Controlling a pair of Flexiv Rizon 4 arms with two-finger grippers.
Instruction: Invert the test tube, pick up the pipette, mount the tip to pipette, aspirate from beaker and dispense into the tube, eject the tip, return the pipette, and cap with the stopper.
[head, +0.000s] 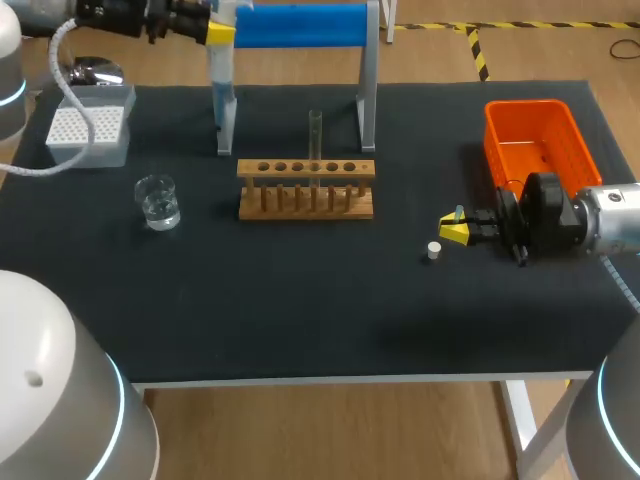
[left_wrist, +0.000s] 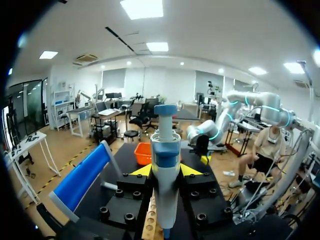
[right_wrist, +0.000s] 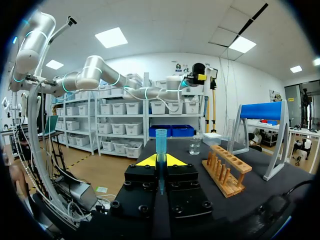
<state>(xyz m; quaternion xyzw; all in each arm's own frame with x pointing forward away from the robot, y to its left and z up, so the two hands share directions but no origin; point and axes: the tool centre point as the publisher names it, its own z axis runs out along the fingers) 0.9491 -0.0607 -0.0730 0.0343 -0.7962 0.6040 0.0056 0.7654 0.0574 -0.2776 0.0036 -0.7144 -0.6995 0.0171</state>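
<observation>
**Fingers: both pairs pinching, one item each**

1. Table (head: 300, 310): dark top, carries all the items below except the held pipette and pipette tip.
2. Pipette stand (head: 300, 25): blue bar on grey legs, far middle.
3. Orange bin (head: 560, 125): far right, behind the right arm.
4. Wooden rack (head: 306, 190): middle of the table, in front of the stand, with one row of holes.
5. Tip box (head: 90, 128): far left, with a white perforated top.
6. Beaker (head: 158, 203): holds clear liquid, near side of the tip box, left of the rack.
7. Pipette (left_wrist: 165, 160): white and blue, upright at the stand's left end. The left fingers (left_wrist: 141, 171) press it from both sides.
8. Test tube (head: 315, 135): upright in a rack hole right of the middle.
9. Pipette tip (right_wrist: 161, 142): blue and tapered, clamped between the right fingers (right_wrist: 145, 161), low over the table's right part.
10. Stopper (head: 433, 251): small and white, on the table just beside the right fingers and not touching them.
</observation>
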